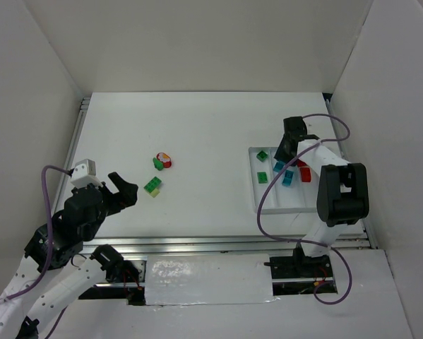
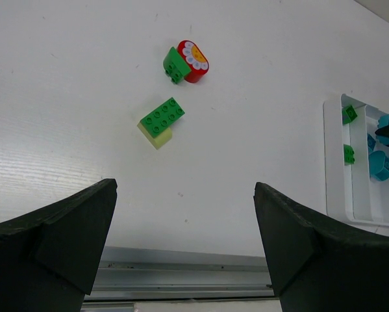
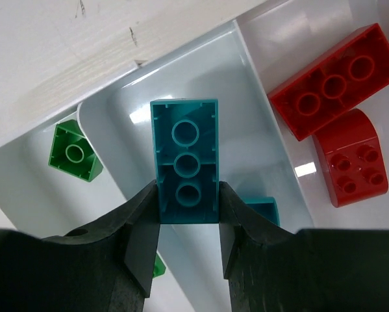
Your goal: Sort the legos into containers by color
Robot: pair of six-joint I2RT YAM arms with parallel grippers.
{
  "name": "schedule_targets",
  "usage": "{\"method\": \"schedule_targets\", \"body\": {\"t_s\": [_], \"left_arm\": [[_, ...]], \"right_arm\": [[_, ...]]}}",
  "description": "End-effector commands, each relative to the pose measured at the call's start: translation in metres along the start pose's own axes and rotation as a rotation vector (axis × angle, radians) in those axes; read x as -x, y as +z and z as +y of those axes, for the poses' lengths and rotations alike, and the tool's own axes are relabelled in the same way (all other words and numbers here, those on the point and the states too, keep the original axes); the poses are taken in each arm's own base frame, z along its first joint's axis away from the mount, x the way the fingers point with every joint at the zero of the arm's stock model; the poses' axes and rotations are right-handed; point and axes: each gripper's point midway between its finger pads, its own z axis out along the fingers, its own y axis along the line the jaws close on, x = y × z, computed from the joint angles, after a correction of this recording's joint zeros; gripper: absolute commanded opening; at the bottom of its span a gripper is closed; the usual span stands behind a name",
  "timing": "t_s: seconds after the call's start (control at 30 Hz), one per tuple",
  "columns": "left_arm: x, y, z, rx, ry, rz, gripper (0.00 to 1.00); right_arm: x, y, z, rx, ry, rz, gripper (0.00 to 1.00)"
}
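Across the white tabletop (image 1: 197, 134), the tray (image 1: 285, 206) lies at the right. Over its far end the right arm (image 1: 338, 191) bends down, the right end effector (image 3: 188, 190) clamped on a teal brick (image 3: 185, 156) above what seems the tray's second compartment from the left. Well left of the tray the left end effector (image 2: 184, 188) hangs spread wide; between it and the tray lie a green brick (image 2: 163, 115) and a red-green piece (image 2: 188, 60), bare tabletop around them.

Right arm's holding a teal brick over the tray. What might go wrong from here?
Pinched only at one end, the teal brick may tilt on release and land across a divider or among the red bricks. The green brick sits on a pale yellow brick; one grab could carry both.
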Motion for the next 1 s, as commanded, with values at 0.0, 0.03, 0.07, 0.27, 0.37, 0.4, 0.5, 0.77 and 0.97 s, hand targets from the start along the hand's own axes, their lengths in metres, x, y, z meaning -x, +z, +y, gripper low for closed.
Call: {"method": "schedule_targets", "body": {"t_s": [0.0, 0.03, 0.07, 0.27, 0.37, 0.4, 0.5, 0.77, 0.97], "left_arm": [[0.007, 0.000, -0.006, -0.027, -0.001, -0.025, 0.99], [0.006, 0.000, -0.006, -0.026, 0.000, -0.024, 1.00], [0.006, 0.000, -0.006, -0.028, 0.000, -0.023, 0.99], [0.007, -0.001, -0.007, -0.034, -0.003, -0.027, 1.00], [0.007, -0.001, -0.007, -0.033, -0.005, -0.028, 0.99], [0.006, 0.000, -0.007, -0.033, -0.005, -0.028, 0.99], [0.007, 0.000, -0.007, -0.033, -0.004, -0.029, 1.00], [0.007, 0.001, -0.003, -0.006, -0.016, -0.032, 1.00], [0.011, -0.002, 0.007, 0.036, -0.051, -0.059, 0.99]], "right_arm": [[0.006, -0.003, -0.001, -0.004, 0.036, -0.019, 0.34], [0.005, -0.003, -0.004, -0.013, 0.039, -0.014, 0.38], [0.006, -0.004, -0.005, -0.022, 0.040, -0.018, 0.48], [0.015, -0.016, -0.009, -0.030, 0.053, -0.064, 0.66], [0.017, -0.020, -0.007, -0.024, 0.053, -0.067, 0.68], [0.019, -0.026, -0.004, -0.002, 0.060, -0.076, 0.68], [0.019, -0.044, 0.009, 0.039, 0.033, -0.119, 0.68], [-0.044, -0.130, 0.154, 0.482, -0.326, -0.134, 0.70], [-0.112, -0.160, 0.245, 0.610, -0.383, -0.067, 1.00]]}}
